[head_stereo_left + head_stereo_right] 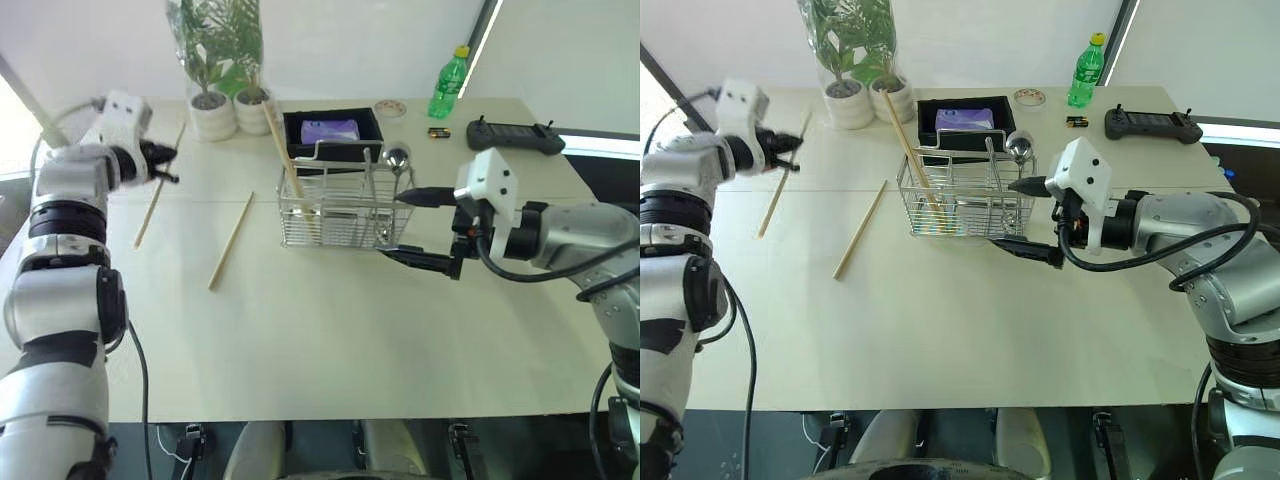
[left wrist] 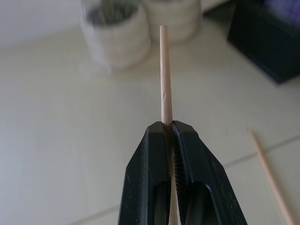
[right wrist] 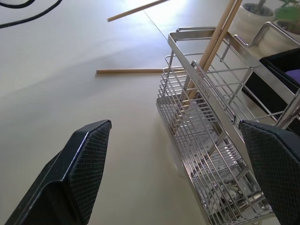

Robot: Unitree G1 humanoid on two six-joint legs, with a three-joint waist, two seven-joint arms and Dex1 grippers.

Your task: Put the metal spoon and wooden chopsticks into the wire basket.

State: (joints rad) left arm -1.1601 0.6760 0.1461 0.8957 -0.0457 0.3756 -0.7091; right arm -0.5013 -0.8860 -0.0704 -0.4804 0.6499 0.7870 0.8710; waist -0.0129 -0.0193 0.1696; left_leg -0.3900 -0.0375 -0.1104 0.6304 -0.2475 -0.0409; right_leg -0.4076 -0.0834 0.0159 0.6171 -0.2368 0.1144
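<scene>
The left end effector (image 1: pixel 168 165), at upper left, is clamped on one wooden chopstick (image 1: pixel 158 196); gripped about a third of the way along, it could swing or slip and miss the wire basket (image 1: pixel 340 210) at centre. The right end effector (image 1: pixel 420 228), fingers apart, crowds the basket's right side. The metal spoon (image 1: pixel 396 158) and other chopsticks (image 1: pixel 283 150) stand inside; one (image 1: pixel 230 241) lies on open desk (image 1: pixel 330 340).

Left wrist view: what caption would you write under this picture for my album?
The left pincer is shut on a wooden chopstick, pointing toward two white plant pots.
</scene>
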